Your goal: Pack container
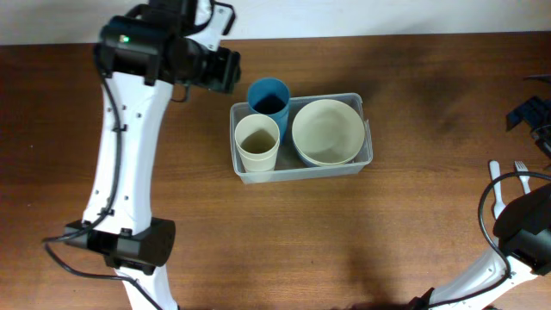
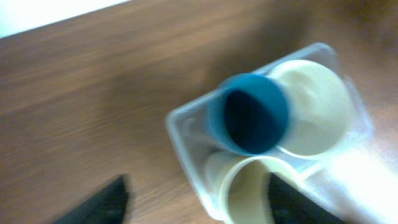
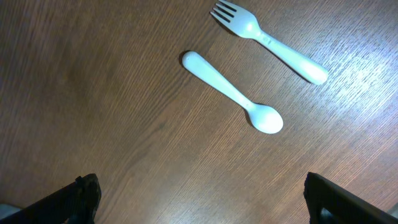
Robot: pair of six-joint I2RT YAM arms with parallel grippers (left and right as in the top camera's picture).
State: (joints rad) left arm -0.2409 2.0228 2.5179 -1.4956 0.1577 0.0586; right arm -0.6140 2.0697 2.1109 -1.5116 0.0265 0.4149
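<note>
The clear rectangular container [image 1: 366, 129] stands mid-table and holds a blue cup [image 1: 269, 96], a cream cup [image 1: 257, 143] and a cream bowl [image 1: 327, 132]. My left gripper [image 1: 229, 71] hovers just left of the container's far-left corner. The blurred left wrist view shows its jaws [image 2: 202, 202] open and empty above the container's edge [image 2: 186, 127], with the blue cup [image 2: 249, 113], the cream cup [image 2: 245, 193] and the bowl [image 2: 314, 106] ahead. My right gripper [image 3: 205, 199] is open and empty over bare wood.
A white plastic spoon [image 3: 233, 93] and a white fork [image 3: 267, 40] lie on the table ahead of the right gripper. Overhead they sit at the far right edge, spoon [image 1: 496, 185] and fork [image 1: 521, 166]. The right arm [image 1: 525, 228] stands beside them.
</note>
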